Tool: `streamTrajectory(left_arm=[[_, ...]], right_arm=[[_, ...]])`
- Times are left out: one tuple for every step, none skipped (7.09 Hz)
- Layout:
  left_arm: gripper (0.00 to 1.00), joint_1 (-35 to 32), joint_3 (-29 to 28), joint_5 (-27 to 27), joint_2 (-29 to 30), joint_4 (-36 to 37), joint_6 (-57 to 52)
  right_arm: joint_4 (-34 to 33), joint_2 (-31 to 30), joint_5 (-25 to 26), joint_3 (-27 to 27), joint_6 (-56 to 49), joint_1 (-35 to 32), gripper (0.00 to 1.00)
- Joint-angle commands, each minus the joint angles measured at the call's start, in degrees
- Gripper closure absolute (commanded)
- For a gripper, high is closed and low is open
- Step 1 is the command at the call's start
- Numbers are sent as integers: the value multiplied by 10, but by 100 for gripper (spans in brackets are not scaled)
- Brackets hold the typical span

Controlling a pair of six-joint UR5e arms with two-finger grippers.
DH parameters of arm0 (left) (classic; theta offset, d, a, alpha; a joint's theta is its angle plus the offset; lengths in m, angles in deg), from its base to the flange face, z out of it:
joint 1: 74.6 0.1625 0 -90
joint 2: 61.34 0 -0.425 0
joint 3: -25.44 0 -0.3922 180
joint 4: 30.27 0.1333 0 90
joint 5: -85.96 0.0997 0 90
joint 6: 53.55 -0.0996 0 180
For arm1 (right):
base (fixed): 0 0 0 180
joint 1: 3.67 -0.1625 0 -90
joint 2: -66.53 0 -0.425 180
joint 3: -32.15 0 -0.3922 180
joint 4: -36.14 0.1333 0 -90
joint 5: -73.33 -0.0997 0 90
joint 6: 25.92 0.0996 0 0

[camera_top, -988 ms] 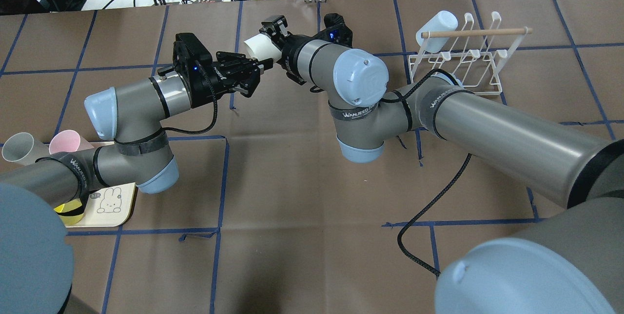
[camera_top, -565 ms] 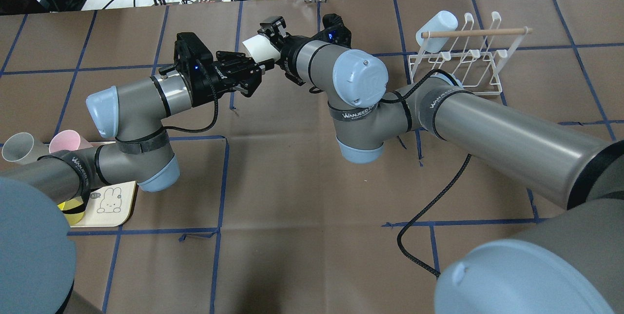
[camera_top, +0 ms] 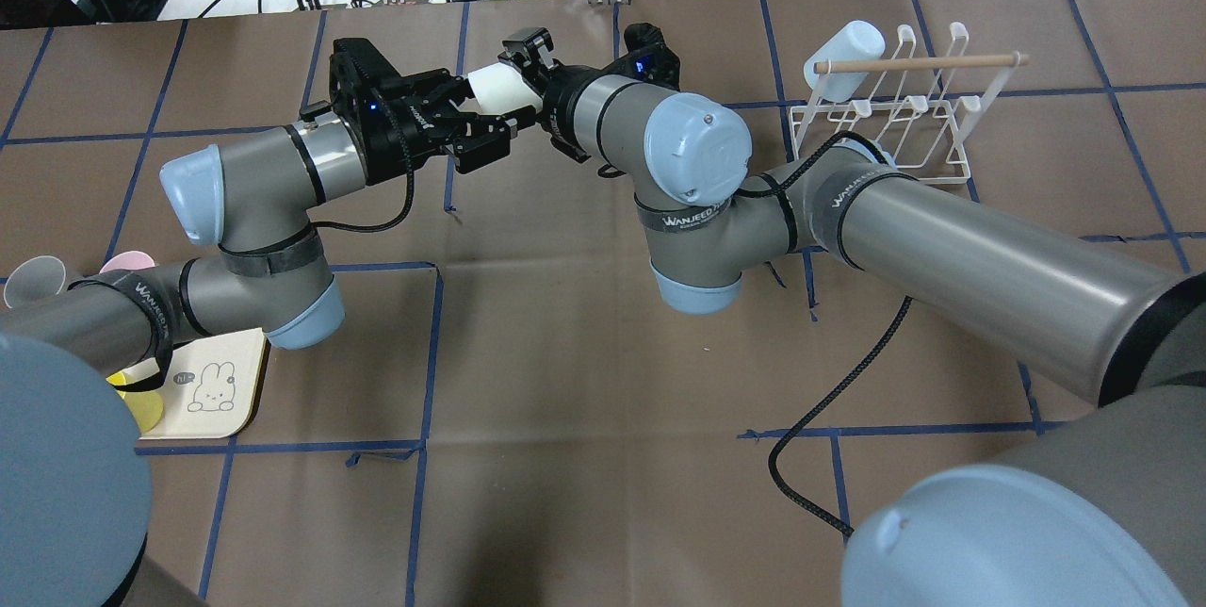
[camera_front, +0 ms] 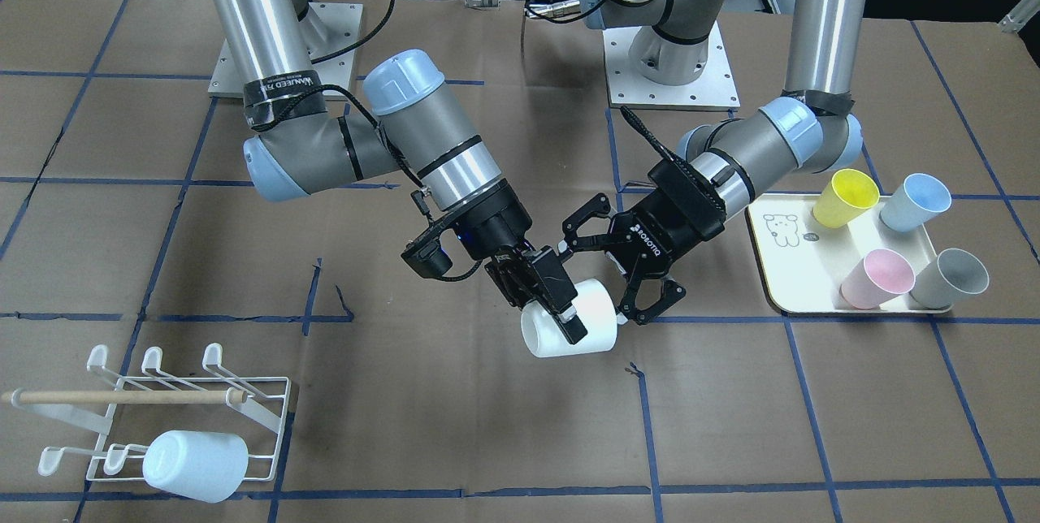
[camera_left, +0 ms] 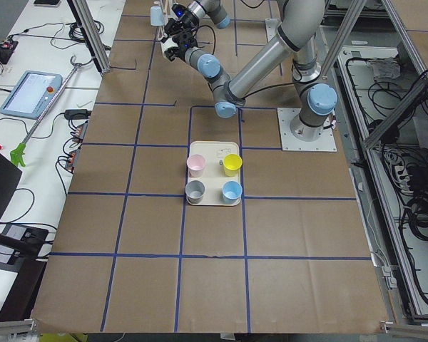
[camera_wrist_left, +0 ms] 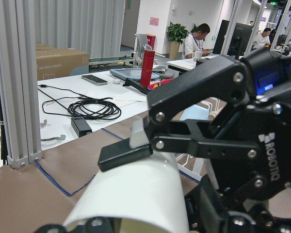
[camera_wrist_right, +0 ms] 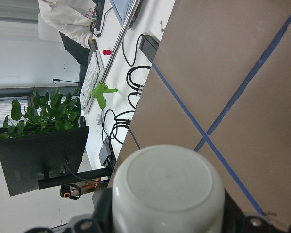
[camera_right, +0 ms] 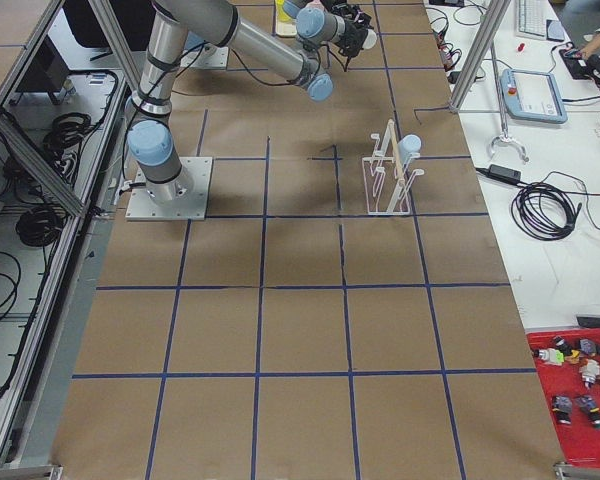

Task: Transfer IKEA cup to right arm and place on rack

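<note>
Brown-papered table, seen from the front. At left, rack carrying one blue cup, well apart from the hand-over. At centre, right gripper clamped across the side wall of the cup, which is held on its side above the table. Left gripper spread wide, fingers flanking the open end. Risk: a skewed left-arm retreat could snag the cup and twist or slip it in the right gripper's hold on the smooth, tapered wall. At right, tray.
</note>
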Motion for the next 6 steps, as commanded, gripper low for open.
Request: streamTrajectory(left_arm=[[1, 5, 6, 0, -6, 0, 4], [1, 30, 15, -7, -7, 2, 4], [1, 50, 39, -11, -13, 9, 2], [1, 63, 57, -12, -14, 32, 2], [1, 76, 59, -21, -14, 33, 2], [1, 91, 59, -29, -14, 33, 2]], right_arm=[[0, -1, 0, -1, -1, 0, 61], [0, -2, 1, -1, -2, 0, 61], [-1, -2, 1, -2, -2, 1, 61], [-1, -3, 1, -3, -3, 5, 61], [-2, -5, -1, -4, -4, 11, 61], [-1, -7, -2, -5, -5, 21, 61]])
